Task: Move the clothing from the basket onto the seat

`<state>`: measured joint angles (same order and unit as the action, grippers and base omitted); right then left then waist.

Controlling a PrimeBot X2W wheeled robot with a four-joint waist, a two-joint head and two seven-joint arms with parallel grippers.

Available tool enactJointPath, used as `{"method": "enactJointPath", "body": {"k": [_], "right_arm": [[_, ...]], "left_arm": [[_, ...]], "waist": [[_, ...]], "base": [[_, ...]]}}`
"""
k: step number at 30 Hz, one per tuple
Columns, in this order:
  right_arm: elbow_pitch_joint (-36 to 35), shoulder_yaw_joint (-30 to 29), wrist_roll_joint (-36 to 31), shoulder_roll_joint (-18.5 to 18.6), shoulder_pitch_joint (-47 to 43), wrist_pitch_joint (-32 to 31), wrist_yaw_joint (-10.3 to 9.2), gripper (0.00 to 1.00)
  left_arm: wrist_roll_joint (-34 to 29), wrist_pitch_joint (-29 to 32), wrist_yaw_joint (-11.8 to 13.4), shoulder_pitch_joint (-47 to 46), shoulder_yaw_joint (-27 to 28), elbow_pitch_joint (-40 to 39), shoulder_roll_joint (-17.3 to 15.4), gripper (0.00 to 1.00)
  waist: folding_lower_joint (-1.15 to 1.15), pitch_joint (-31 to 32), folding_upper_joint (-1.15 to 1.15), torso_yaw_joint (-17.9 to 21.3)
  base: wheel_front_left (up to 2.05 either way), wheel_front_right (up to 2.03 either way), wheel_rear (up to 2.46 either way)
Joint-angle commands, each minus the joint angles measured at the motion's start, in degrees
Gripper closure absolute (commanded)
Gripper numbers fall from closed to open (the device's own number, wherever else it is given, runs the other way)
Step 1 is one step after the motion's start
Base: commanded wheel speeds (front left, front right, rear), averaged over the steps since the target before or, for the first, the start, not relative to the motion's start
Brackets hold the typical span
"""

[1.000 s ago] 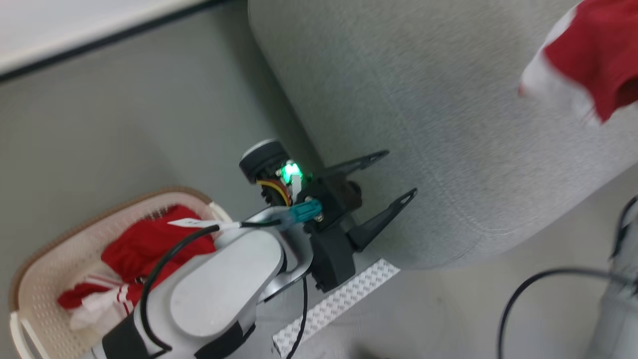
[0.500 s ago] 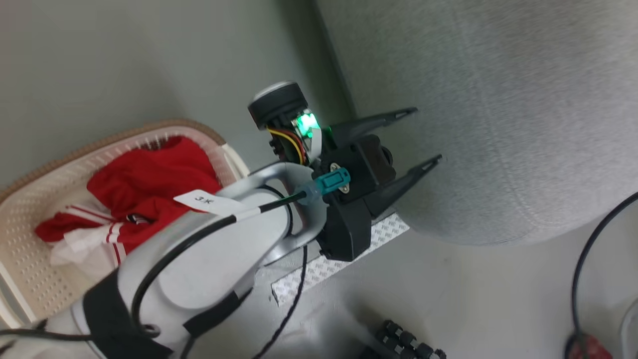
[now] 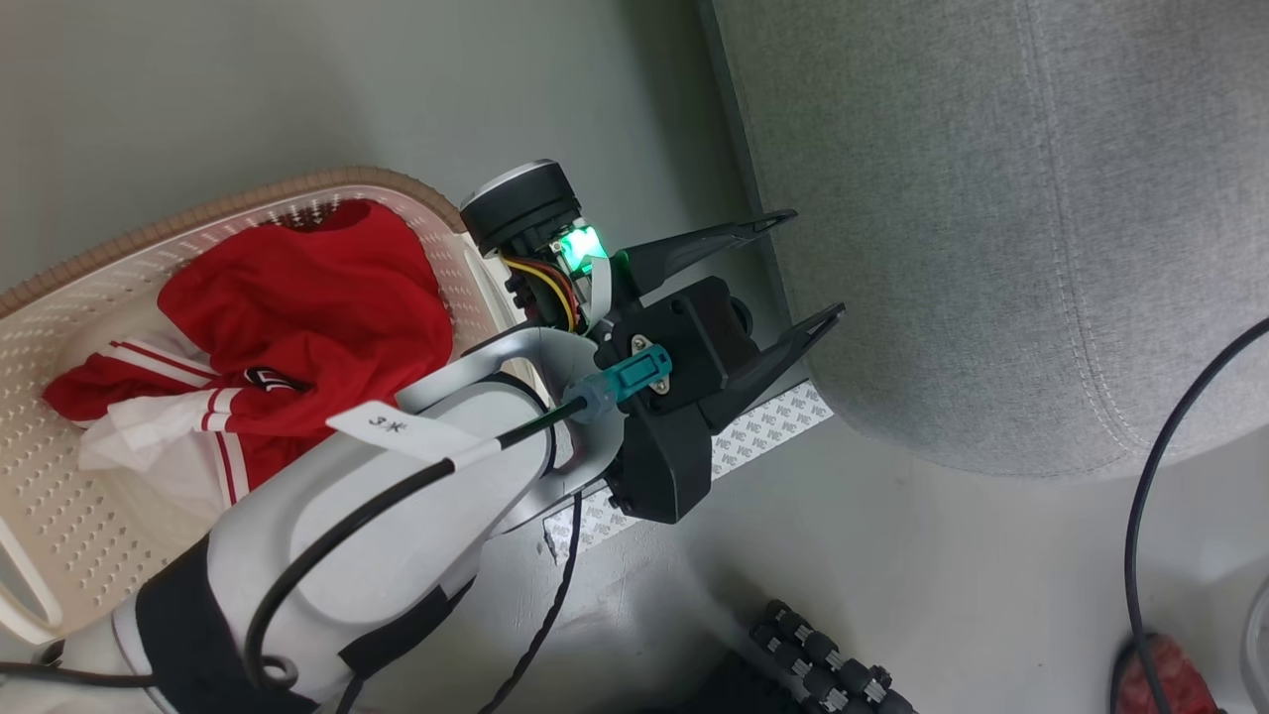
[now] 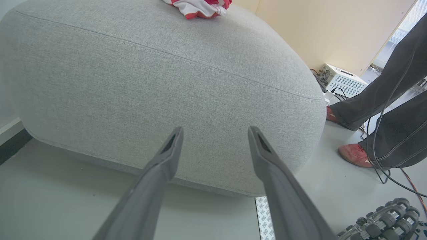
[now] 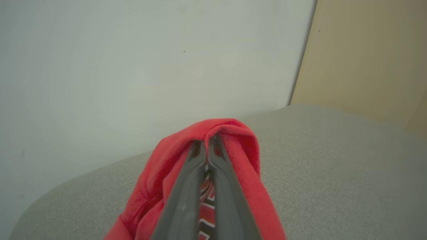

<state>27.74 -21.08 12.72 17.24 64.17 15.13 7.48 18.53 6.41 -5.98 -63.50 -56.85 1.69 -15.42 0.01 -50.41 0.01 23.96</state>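
Left pincer (image 3: 817, 262), fingers apart, faced the seat (image 3: 991, 218); clothing (image 3: 317, 307) in the basket (image 3: 59, 476) lay to its left. Right pincer (image 5: 206, 139) clamped a red garment (image 5: 160, 173).

White forearm (image 3: 397, 555) banded black, a black cable (image 3: 525, 426) with white tag (image 3: 382, 426), teal plug (image 3: 634, 375), green light (image 3: 580, 243), dark two-fingered left tool (image 3: 817, 262).

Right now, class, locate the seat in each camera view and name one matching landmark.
Head view: the seat, upper right.
Left wrist view: upper and middle, behind the left gripper.
Right wrist view: lower band, behind the red clothing.
Landmark: white patterned floor strip at its base, head and left wrist views.
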Motion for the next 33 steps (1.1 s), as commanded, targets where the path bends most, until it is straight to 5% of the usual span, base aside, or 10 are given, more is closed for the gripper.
{"method": "enactJointPath", "body": {"k": [1,9,10,13,21,26,33], "right_arm": [[1.23,0.11,0.21,0.33,0.28,0.01,0.02,1.00],[10.37,0.76,-1.02,0.13,0.74,0.01,0.02,1.00],[11.06,0.56,-1.44,-0.15,0.40,0.01,0.02,0.85],[10.99,-0.64,-3.27,-1.08,-1.47,0.01,0.02,0.00],[0.39,-2.53,-7.11,-6.48,-12.77,0.01,0.02,0.00],[-7.16,2.18,-8.20,-10.30,-22.56,0.01,0.02,0.00],[-10.17,9.40,-9.02,-11.18,-29.52,0.01,0.01,0.00]], "left_arm": [[0.05,-0.47,0.05,0.36,-0.15,0.07,0.04,0.00],[0.84,-1.44,1.06,1.34,0.17,0.52,0.10,0.00],[0.99,-1.63,1.29,1.67,0.33,0.61,-0.08,0.00],[1.65,-2.83,2.28,2.74,0.94,0.77,-0.22,0.00],[4.17,-8.60,5.90,8.30,3.40,2.67,-0.43,0.00],[6.11,-13.88,8.84,12.62,5.64,4.95,0.02,0.00],[9.45,-18.85,12.12,18.23,9.01,7.07,0.29,0.00]], "waist": [[-0.01,0.22,-0.01,-0.04],[-0.01,2.38,-0.01,-0.48],[-0.01,2.79,-0.01,-0.52],[-0.01,4.46,-0.01,-0.76],[-0.01,10.69,-0.01,-3.52],[-0.01,16.69,-0.01,-7.16],[-0.01,23.31,-0.01,-11.88]], "base": [[0.00,0.00,0.00],[0.00,0.00,0.00],[0.00,0.00,0.00],[0.00,0.00,0.00],[0.00,0.00,0.00],[0.00,0.00,0.00],[0.00,0.00,0.00]]}}
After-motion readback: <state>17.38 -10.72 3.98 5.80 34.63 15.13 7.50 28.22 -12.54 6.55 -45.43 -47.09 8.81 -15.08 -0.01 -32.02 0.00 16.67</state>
